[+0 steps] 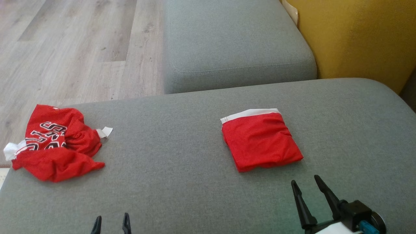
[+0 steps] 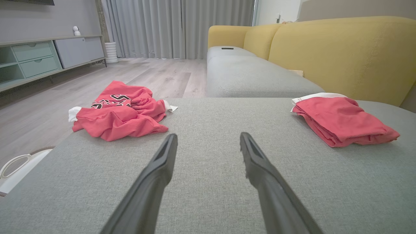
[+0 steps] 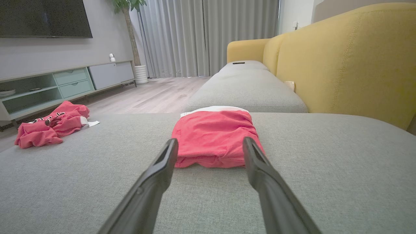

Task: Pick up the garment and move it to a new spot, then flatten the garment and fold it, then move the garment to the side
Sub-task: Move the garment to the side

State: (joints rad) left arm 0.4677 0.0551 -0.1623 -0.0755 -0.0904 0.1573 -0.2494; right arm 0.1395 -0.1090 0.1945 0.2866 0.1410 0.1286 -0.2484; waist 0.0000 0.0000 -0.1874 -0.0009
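A crumpled red garment [image 1: 57, 143] with black-and-white lettering lies bunched at the left end of the grey sofa seat [image 1: 169, 156]; it is also in the left wrist view [image 2: 118, 112] and the right wrist view [image 3: 48, 128]. A second red garment [image 1: 260, 139], folded into a square with a white band, lies right of centre [image 2: 341, 120] [image 3: 214, 136]. My left gripper [image 1: 111, 220] is open at the bottom edge, well apart from both garments [image 2: 208, 139]. My right gripper [image 1: 305, 182] is open just short of the folded garment's near edge [image 3: 209, 143], touching nothing.
A second grey seat cushion [image 1: 234, 42] lies beyond, with the yellow sofa back [image 1: 357, 39] to the right. Wooden floor [image 1: 65, 48] drops off at the left. A TV cabinet [image 3: 48, 84] and curtains [image 3: 201, 35] stand far off.
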